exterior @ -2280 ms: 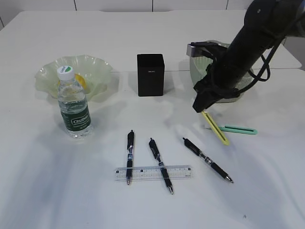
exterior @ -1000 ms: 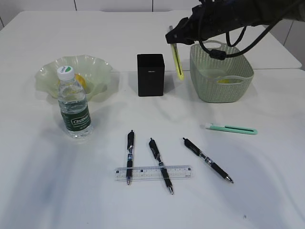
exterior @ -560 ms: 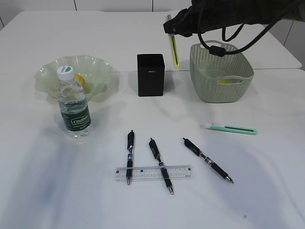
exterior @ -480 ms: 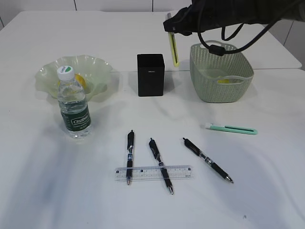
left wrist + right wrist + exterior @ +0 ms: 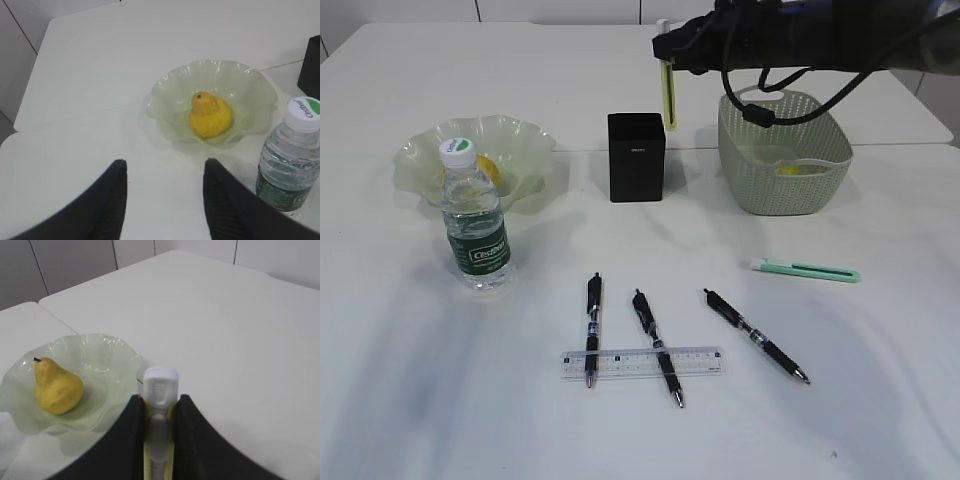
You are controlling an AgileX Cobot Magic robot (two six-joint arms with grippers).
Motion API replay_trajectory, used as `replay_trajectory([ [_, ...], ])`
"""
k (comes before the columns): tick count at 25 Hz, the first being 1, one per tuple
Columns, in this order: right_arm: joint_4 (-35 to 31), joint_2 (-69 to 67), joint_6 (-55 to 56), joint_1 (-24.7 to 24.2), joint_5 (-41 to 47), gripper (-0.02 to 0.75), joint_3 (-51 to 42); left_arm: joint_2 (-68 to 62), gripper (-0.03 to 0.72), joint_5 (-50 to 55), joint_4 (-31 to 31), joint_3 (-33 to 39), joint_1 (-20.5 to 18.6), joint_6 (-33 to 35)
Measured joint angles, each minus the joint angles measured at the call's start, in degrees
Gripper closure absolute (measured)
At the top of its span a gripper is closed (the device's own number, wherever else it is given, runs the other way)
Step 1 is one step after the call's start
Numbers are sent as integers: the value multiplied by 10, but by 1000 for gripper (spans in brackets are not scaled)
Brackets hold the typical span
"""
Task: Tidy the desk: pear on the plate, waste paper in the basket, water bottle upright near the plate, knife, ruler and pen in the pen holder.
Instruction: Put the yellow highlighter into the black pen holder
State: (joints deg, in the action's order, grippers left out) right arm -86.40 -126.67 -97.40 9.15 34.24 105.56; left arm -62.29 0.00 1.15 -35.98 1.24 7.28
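My right gripper (image 5: 665, 48) is shut on a yellow knife (image 5: 668, 92) with a white end (image 5: 160, 387). The knife hangs upright just above the right rear corner of the black pen holder (image 5: 637, 157). The yellow pear (image 5: 210, 115) lies in the pale green plate (image 5: 170, 95), and the water bottle (image 5: 475, 215) stands upright in front of it. Three pens (image 5: 593, 322) (image 5: 657, 346) (image 5: 755, 334) and the clear ruler (image 5: 642, 362) lie on the desk. The left gripper (image 5: 165, 165) is open and empty over bare desk before the plate. Waste paper is not distinguishable.
The sage-green basket (image 5: 785, 150) stands right of the pen holder, with a small yellow bit (image 5: 790, 170) inside. A mint-green knife (image 5: 805, 270) lies on the desk in front of it. The desk's far edge runs behind plate and basket.
The right gripper lifted the yellow knife from the desk beside the basket. It carried the knife up and left, from the basket's rim to above the pen holder.
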Motion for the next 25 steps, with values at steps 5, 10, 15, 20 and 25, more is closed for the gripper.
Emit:
replay_trajectory([
  [5, -87, -4, -103, 17, -28, 610, 0, 0, 340, 0, 0, 0, 0, 0],
  [10, -138, -4, -164, 31, -62, 610, 0, 0, 340, 0, 0, 0, 0, 0],
  [15, -145, -4, -175, 32, -83, 610, 0, 0, 340, 0, 0, 0, 0, 0],
  [20, -148, -22, -175, 32, -88, 610, 4, 0, 340, 0, 0, 0, 0, 0],
  [25, -149, -48, -177, 44, -88, 610, 30, 0, 340, 0, 0, 0, 0, 0],
])
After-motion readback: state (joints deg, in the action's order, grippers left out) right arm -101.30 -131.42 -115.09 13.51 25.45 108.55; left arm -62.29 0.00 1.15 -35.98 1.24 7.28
